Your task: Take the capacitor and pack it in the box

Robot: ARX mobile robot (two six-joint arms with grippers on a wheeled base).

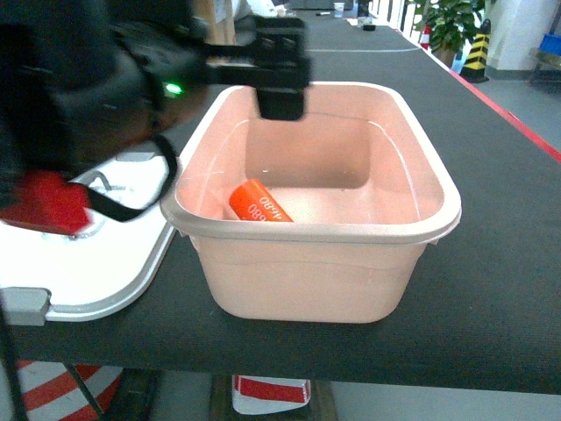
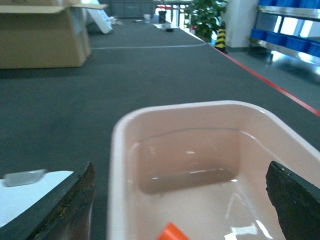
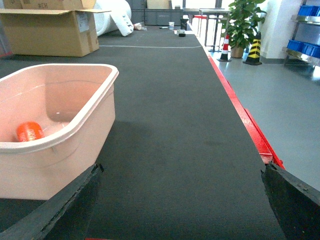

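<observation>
Over box far rim, left hand spread, holding nothing; capacitor lies inside w/ room around.

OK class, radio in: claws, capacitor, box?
Left claw open, empty, above box. Right claw open, beside it. Orange capacitor lying inside. Lid off, left of box.

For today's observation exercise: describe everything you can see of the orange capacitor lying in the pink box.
The capacitor is a bright orange cylinder with white printed characters along its side, smooth and plastic-looking. It lies on its side on the floor of the pale pink box, tilted diagonally, in the near left corner close to the front wall. The box rim hides its lower end in the head view. No gripper touches it; the left gripper hangs above the box's far side.
</observation>
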